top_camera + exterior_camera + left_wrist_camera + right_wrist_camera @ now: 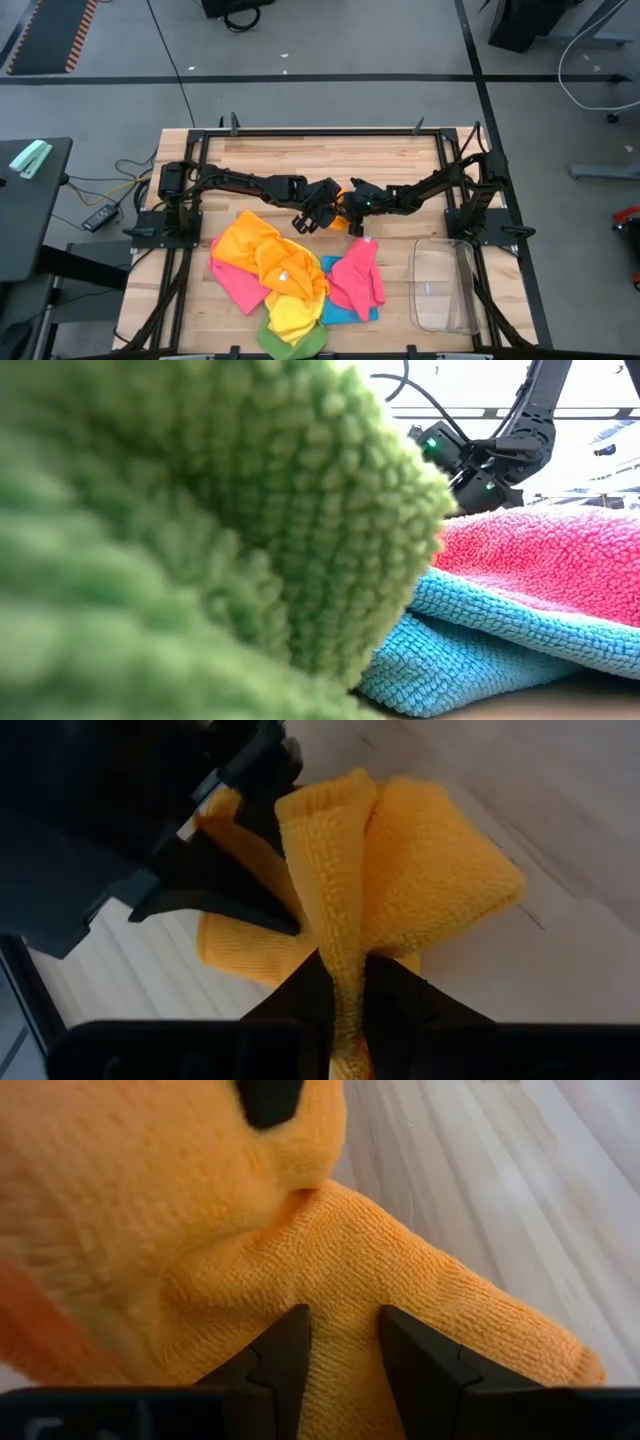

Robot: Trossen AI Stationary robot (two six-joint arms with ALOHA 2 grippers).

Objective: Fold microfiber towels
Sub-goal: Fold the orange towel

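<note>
You see both grippers meet at the middle of the table (300, 150). The left gripper (345, 985) pinches an orange towel (420, 870) tight. The right gripper (345, 1330) is part open at the same towel from the other side. The towel hangs in folds from the left gripper. The other towels (290, 285) lie piled nearer, left of the clear bin (445, 285).

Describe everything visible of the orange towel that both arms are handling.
The orange towel is soft, looped microfiber, bunched into folds rather than spread flat. The left end effector pinches one folded edge; the right end effector is part open at another part. From above only a scrap of it shows between the two end effectors, over the wooden table, apart from the heap of other towels.
</note>
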